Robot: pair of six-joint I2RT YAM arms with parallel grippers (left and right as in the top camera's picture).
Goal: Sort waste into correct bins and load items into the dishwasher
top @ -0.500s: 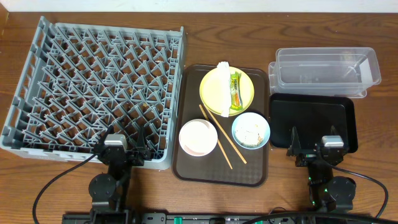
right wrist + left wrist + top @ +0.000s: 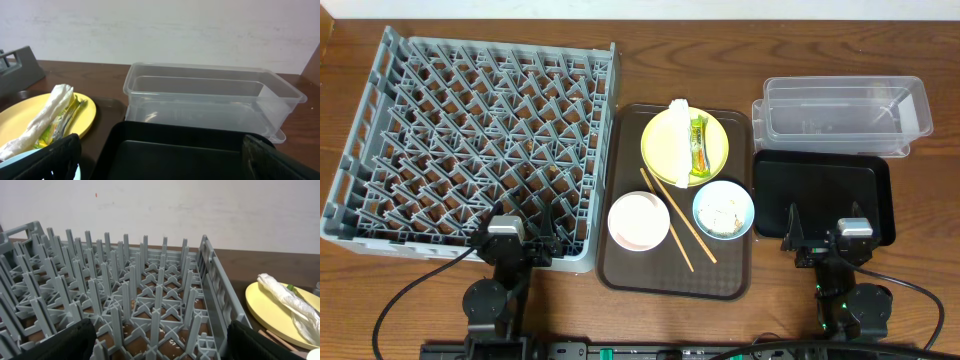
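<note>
The grey dish rack (image 2: 470, 130) fills the left. On the brown serving tray (image 2: 675, 272) sit a yellow plate (image 2: 717, 132) bearing a crumpled white napkin (image 2: 679, 145) and a green wrapper (image 2: 699, 145), wooden chopsticks (image 2: 677, 220), a white bowl (image 2: 638, 221), and a light blue bowl (image 2: 723, 209) holding rice scraps. A clear tub (image 2: 845, 112) and a black tray (image 2: 820, 190) stand at the right. My left gripper (image 2: 517, 243) is open and empty at the rack's near edge (image 2: 155, 347). My right gripper (image 2: 825, 240) is open and empty at the black tray's near edge (image 2: 162, 162). No small white cup shows.
Rice grains lie on the table under the rack (image 2: 150, 330). A white wall stands behind the table. Bare wood shows along the front edge between the two arm bases.
</note>
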